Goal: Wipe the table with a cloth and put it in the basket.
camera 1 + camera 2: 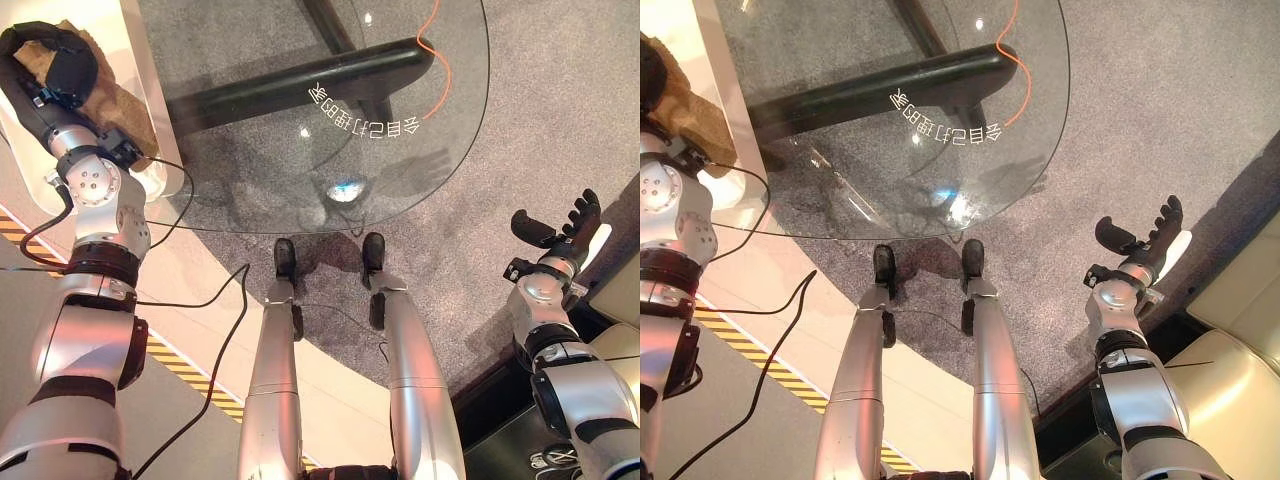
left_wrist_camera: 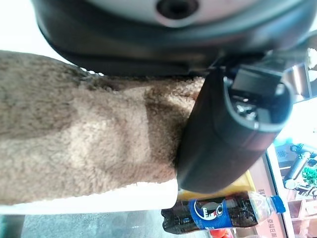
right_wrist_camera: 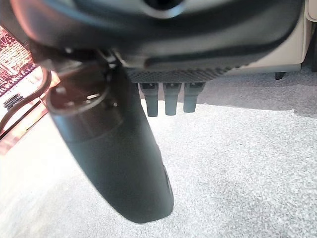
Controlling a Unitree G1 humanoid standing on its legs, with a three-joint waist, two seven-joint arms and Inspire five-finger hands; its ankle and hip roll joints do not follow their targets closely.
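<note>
One hand point(image 1: 55, 62), the left, lies on the brown cloth point(image 2: 84, 144), thumb against it, on the white stand point(image 1: 140, 60) by the glass table's point(image 1: 440, 150) left edge.
Putting-down step, I judge; next it must open and let go of the cloth. Right hand point(image 1: 560, 230) hangs open-fingered off the right edge.

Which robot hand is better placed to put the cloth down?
The left robot hand, probably. It rests on the brown cloth lying on the white surface beside the glass table, thumb against the cloth in the left wrist view. The right robot hand hangs open over the carpet, away from both.

Left hand point(image 1: 62, 62) fingers hidden against brown cloth point(image 2: 89, 144), cloth cut off at frame edge
</note>
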